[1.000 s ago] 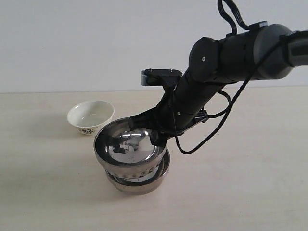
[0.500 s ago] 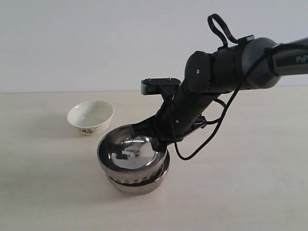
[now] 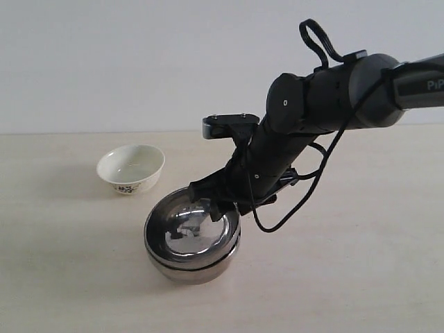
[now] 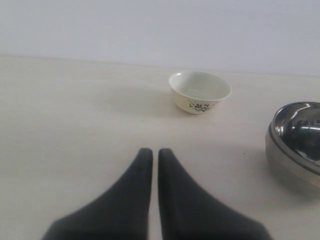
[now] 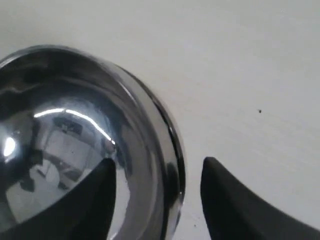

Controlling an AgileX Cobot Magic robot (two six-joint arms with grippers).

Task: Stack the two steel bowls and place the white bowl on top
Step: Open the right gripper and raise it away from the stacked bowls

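This looks like a robot lab or test bench. A plain pale wood-grain counter (image 3: 361, 277) meets a blank white wall (image 3: 104, 55) at its far edge. A black cabled robot arm (image 3: 326, 97) reaches over it, and 2 nested steel bowls (image 3: 192, 236) and 1 white bowl (image 3: 130, 168) stand on it.

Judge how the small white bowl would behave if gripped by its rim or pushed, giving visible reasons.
The white bowl looks like glossy glazed ceramic: probably stiff, and rather slippery in a hard grip. That material would likely chip if dropped. It narrows toward its base, so a push near the rim might tip it rather than slide it.
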